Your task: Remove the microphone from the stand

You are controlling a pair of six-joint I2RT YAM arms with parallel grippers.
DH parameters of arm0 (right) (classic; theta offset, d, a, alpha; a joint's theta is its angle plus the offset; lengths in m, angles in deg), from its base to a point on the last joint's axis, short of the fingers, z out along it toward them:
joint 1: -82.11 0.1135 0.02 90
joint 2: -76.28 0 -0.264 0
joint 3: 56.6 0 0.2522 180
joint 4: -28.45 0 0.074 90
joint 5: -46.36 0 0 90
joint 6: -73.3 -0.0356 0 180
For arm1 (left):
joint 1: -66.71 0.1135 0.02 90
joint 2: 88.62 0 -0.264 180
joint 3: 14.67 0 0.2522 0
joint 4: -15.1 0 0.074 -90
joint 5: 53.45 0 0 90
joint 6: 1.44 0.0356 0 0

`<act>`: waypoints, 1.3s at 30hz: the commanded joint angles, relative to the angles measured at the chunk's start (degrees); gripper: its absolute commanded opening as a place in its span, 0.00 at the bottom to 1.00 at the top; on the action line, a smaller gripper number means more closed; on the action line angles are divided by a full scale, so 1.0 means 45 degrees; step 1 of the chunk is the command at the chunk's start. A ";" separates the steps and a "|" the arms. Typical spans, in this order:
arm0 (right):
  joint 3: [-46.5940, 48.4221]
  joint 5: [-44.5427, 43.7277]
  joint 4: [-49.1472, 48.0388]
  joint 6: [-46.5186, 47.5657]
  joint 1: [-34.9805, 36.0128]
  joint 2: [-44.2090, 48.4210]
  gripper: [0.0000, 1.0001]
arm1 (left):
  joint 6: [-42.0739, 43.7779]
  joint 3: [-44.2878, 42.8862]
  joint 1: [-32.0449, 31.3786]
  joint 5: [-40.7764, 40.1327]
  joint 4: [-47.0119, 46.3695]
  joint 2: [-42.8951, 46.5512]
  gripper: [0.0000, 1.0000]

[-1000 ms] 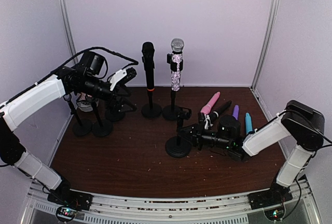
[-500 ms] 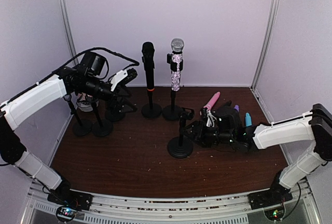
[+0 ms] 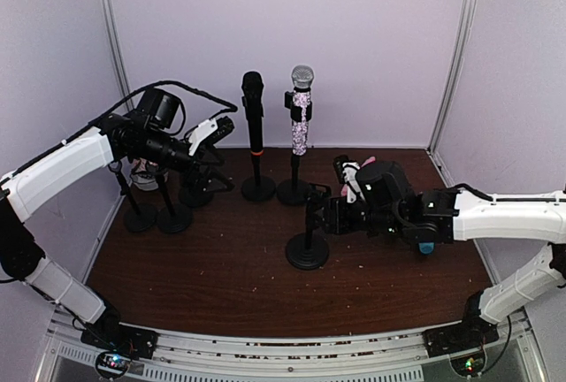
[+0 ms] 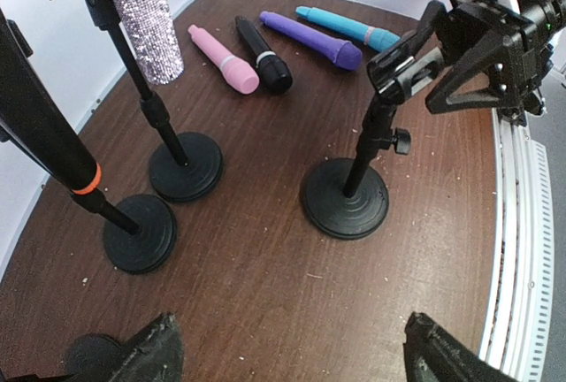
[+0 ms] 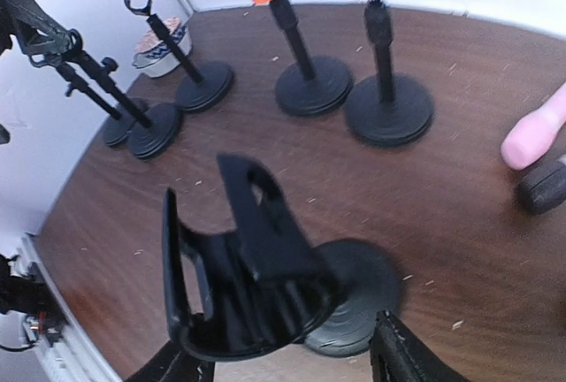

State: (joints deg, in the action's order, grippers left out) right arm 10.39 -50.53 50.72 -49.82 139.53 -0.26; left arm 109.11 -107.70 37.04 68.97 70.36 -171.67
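Observation:
A black microphone with an orange ring (image 3: 254, 108) and a glittery microphone with a silver head (image 3: 302, 121) stand upright in stands at the back. The centre stand (image 3: 308, 248) has an empty clip (image 5: 256, 258). My right gripper (image 3: 336, 216) is open at clip height. The clip sits between and just ahead of its fingertips (image 5: 398, 355), and I cannot tell whether they touch it. My left gripper (image 4: 296, 360) is wide open with nothing in it, hovering over the table at the left (image 3: 215, 174).
Pink (image 4: 223, 59), black (image 4: 263, 53), purple (image 4: 309, 39) and blue (image 4: 345, 28) microphones lie on the table at the back right. Three empty stands (image 3: 174, 214) and a bowl (image 5: 161, 46) are by the left wall.
My right gripper has opened and lifted from low beside the centre stand's pole up to its clip, with the arm stretching out. The left arm has not moved.

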 commanded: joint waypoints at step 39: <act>0.3867 -0.2188 0.3959 0.2055 0.0606 0.0201 0.74 | -0.1445 -0.2110 -0.2090 0.1898 -0.2882 -0.3937 0.85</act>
State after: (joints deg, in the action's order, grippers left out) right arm 29.01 -58.51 69.08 -37.97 142.20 -7.89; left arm 105.70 -114.23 29.19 74.59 64.13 -188.17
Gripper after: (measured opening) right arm 0.689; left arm 0.850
